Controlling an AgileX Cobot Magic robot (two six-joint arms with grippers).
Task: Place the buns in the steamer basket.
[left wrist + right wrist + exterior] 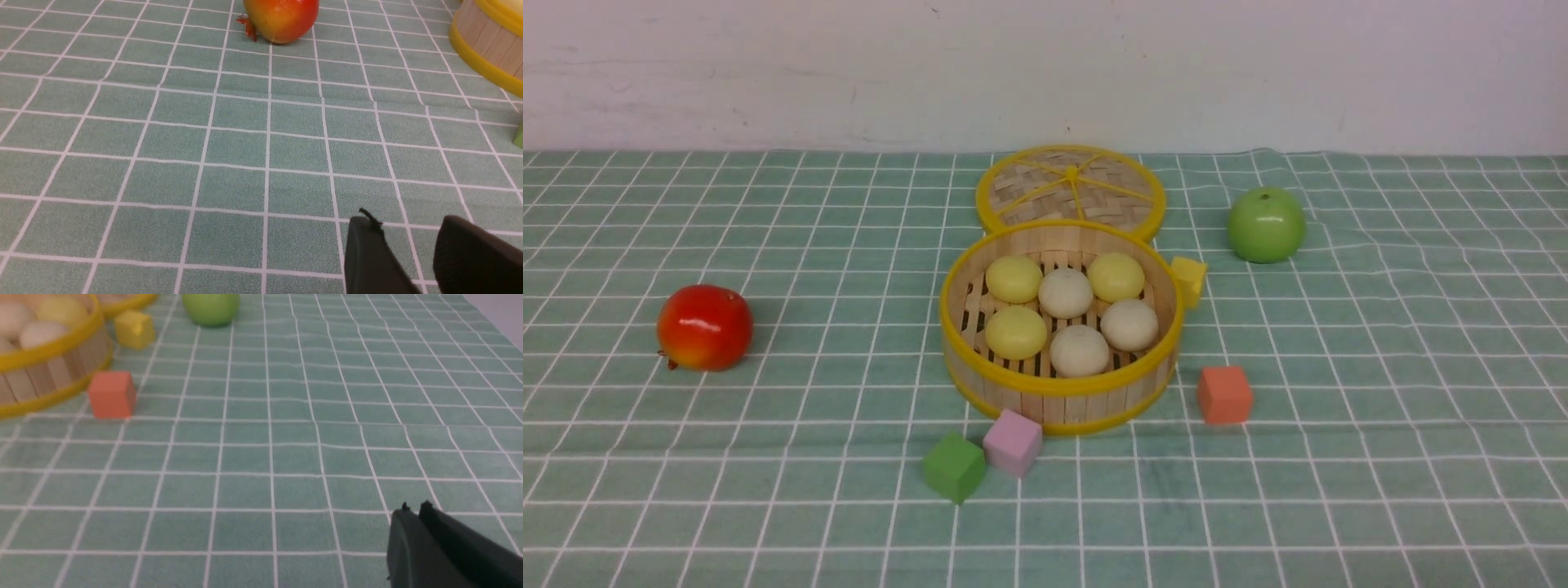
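In upright, open-topped steamer basket (1062, 400), six buns (1079, 351)

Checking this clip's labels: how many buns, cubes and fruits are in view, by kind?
Buns in the steamer basket: 6 (3 yellow, 3 white)
Cubes: 4 (green, pink, orange, yellow)
Fruits: 2 (red, green)
Total: 12

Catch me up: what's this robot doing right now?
Nothing is being handled. Three pale yellow and three beige-white round buns sit inside the round slatted bamboo steamer basket, so the loading looks done. The left black tool is open and empty over the green checked tablecloth; the right one holds nothing visible.
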